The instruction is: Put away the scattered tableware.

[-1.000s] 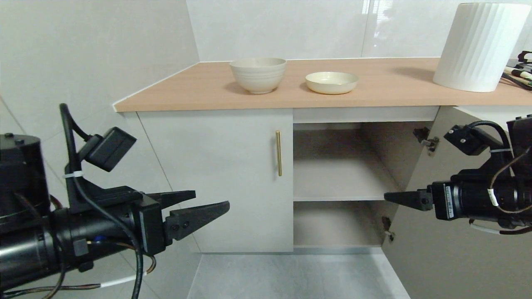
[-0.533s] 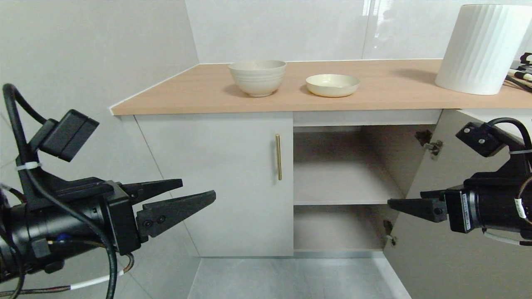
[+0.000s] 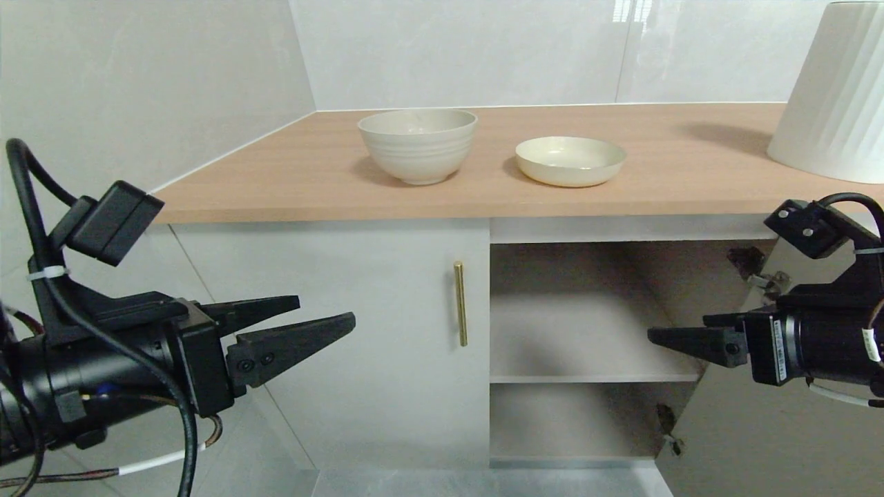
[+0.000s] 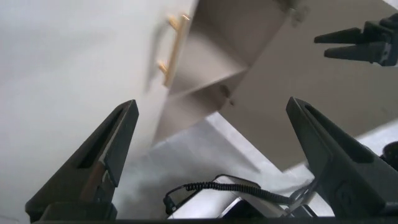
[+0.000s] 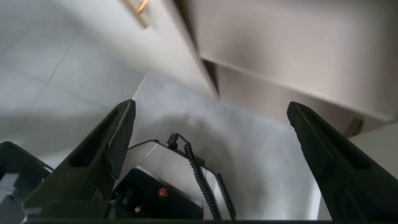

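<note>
**Both grippers empty and spread wide below the counter**

The left gripper (image 3: 326,309) hangs in front of the shut cabinet door (image 3: 331,331), jaws wide apart, holding and touching nothing. The right gripper (image 5: 210,109) is level with the open cabinet compartment (image 3: 587,331), beside its swung-out door, fingers also spread wide and empty.

On the wooden counter (image 3: 276,186), the deep bowl (image 3: 418,145) stands toward the left end. The shallow dish (image 3: 570,160) sits near it, apart, toward the middle. A white ribbed container (image 3: 836,90) stands at the right end.
</note>
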